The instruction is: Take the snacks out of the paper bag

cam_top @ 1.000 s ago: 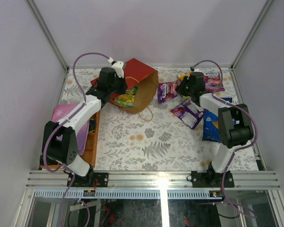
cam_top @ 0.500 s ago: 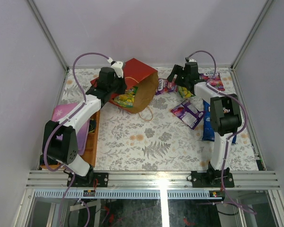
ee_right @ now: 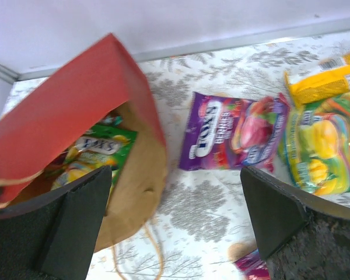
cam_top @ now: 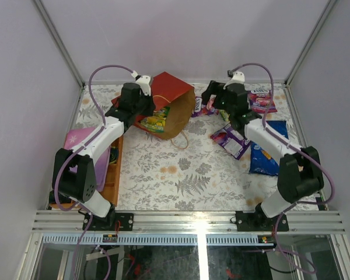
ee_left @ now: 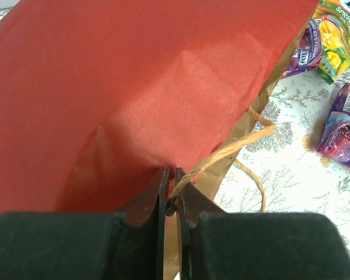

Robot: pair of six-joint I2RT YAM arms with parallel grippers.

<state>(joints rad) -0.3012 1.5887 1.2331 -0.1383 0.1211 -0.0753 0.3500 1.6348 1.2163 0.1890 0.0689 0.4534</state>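
worktop (cam_top: 181, 175): carries all items. bag (cam_top: 170, 88): lies on its side, far left, mouth facing right. snacks (cam_top: 230, 140): several lie on the worktop right of the bag; a green packet (ee_right: 99, 149) sits inside the mouth. left tool (ee_left: 169, 175): pressed together, pinching the bag handle. right tool (ee_right: 175, 172): spread, empty, facing the mouth. step in hand, as judged: approach for the next pick. next move likely calls for entering the mouth and closing on the green packet.

Bright, soft light fills the space, and shadows are faint. A white shine glares on the front metal rail (cam_top: 201, 217). The right wrist picture is blurry. The paper bag (ee_left: 105, 87) glows brighter in its middle.
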